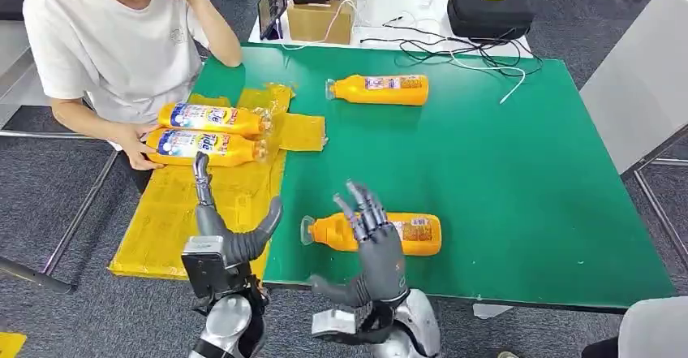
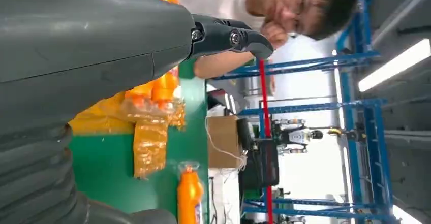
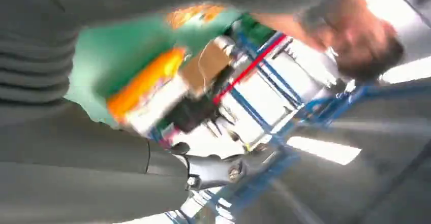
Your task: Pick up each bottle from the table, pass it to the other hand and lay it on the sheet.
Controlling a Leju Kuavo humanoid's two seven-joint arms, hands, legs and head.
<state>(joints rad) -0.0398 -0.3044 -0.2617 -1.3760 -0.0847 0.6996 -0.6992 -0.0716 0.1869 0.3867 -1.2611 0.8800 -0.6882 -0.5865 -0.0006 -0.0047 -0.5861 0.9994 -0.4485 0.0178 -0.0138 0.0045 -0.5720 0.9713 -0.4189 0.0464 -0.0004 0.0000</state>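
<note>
Near the green table's (image 1: 519,171) front edge an orange bottle (image 1: 414,234) lies on its side. My right hand (image 1: 369,240) is raised in front of it, fingers apart, holding nothing. A second orange bottle (image 1: 377,89) lies farther back and also appears in the left wrist view as bottle (image 2: 189,194); the blurred right wrist view catches an orange bottle (image 3: 145,84). Two more bottles (image 1: 207,133) lie side by side on the yellow sheet (image 1: 170,220) at the left. My left hand (image 1: 223,232) hovers over the sheet's near right edge, fingers spread and empty.
A person (image 1: 113,41) sits at the table's left, one hand (image 1: 134,153) touching the bottles on the sheet. Behind the green table a white table carries a cardboard box (image 1: 320,19), a tablet (image 1: 272,5), a black case (image 1: 489,9) and loose cables (image 1: 454,49).
</note>
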